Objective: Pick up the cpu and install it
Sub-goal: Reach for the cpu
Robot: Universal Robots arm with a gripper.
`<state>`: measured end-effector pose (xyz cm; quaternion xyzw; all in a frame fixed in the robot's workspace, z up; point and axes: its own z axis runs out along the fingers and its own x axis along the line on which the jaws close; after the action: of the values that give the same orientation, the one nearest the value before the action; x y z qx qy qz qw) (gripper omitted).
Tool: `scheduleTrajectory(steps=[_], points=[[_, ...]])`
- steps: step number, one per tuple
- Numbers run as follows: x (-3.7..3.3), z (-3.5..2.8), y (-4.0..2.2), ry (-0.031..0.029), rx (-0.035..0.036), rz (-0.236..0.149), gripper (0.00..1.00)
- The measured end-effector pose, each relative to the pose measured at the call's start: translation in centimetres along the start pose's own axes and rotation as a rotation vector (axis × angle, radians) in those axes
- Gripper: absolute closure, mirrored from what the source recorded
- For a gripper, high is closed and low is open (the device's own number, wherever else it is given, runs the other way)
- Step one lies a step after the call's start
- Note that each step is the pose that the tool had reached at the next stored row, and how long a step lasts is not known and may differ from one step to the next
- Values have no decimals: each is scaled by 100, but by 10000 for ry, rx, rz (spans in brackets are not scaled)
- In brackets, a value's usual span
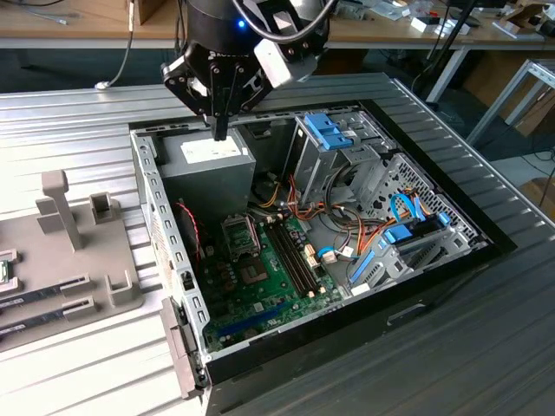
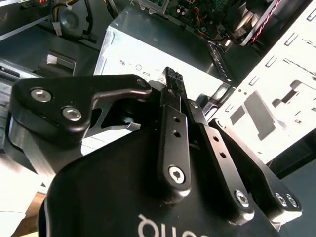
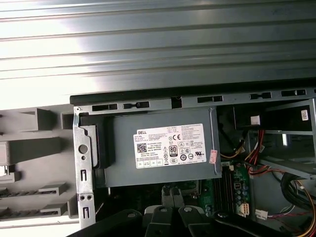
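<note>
Hand (image 2: 173, 81): black, fingers drawn together, nothing showing between them. It is hanging tip-down just above the power-supply box (image 1: 208, 169), touching nothing, and is probably standing high to be clearing the case wall (image 1: 156, 217).

Cpu (image 1: 4, 270): judged to be the green-rimmed flat piece cut off at the exterior view's left. It is lying on the grey fixture (image 1: 78, 251), well apart from the power-supply box and outside the case, so not yet picked.

Socket (image 1: 239, 234): sitting on the motherboard (image 1: 269, 286) just beside the power-supply box. Whether it is lying open I cannot tell.

Tabletop (image 1: 87, 104): ribbed metal, carrying case and fixture.
</note>
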<state>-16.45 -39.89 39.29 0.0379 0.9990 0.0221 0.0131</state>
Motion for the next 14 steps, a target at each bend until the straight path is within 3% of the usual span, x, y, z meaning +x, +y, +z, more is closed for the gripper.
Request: scheduleTrajectory(steps=[14], points=[[92,-2,-7,0,0,0,89]])
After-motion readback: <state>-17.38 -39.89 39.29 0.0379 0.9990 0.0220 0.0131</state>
